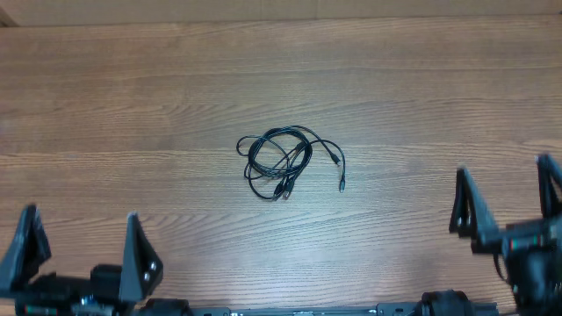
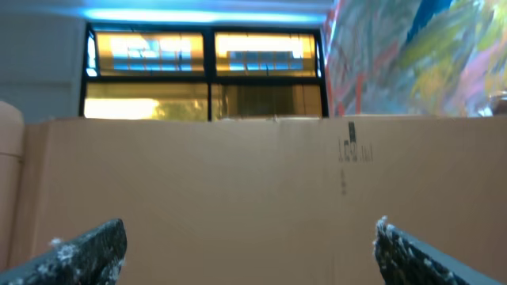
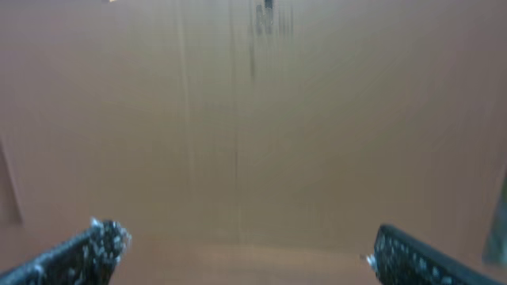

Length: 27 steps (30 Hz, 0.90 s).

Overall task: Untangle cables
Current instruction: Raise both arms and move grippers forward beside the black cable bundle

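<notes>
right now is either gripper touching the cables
No, the cables lie bundled in the middle of the overhead view, and the left gripper and right gripper both stand open at the near edge, well apart from them.

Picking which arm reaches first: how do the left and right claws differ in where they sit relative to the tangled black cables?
The left black two-finger claw sits low at the near edge of the wooden table; the right black two-finger claw sits further forward, nearer level with the tangle of thin black cables. The cables' loose plug ends trail toward the right claw, away from the left claw. Both claws stand open, empty, clear of the cables.
</notes>
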{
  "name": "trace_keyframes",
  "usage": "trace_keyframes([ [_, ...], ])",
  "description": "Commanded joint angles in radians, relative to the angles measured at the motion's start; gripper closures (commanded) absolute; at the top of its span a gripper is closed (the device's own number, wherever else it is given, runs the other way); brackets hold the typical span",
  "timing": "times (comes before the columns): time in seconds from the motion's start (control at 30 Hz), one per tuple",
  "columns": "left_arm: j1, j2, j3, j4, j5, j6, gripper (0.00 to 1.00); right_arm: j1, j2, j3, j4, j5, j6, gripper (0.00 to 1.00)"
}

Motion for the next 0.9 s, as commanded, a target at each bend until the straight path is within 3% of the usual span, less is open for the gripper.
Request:
trace_keyframes([
  [0.0, 0.010, 0.156, 0.145, -0.113, 0.090, -0.013, 0.00, -0.005, 0.164, 0.169, -0.133, 0.008, -0.003, 0.00],
  [0.23, 0.010, 0.500, 0.463, -0.499, 0.281, 0.062, 0.01, -0.005, 0.442, 0.405, -0.457, -0.053, 0.089, 0.00],
  [0.4, 0.010, 0.735, 0.614, -0.733, 0.391, 0.065, 0.01, -0.005, 0.562, 0.425, -0.497, -0.127, 0.273, 0.00],
  [0.6, 0.010, 0.939, 0.635, -0.865, 0.489, 0.055, 0.01, -0.005, 0.671, 0.425, -0.497, -0.183, 0.291, 0.00],
  [0.87, 0.010, 1.175, 0.635, -0.974, 0.490, -0.095, 0.00, -0.005, 0.827, 0.425, -0.508, -0.183, 0.291, 0.00],
])
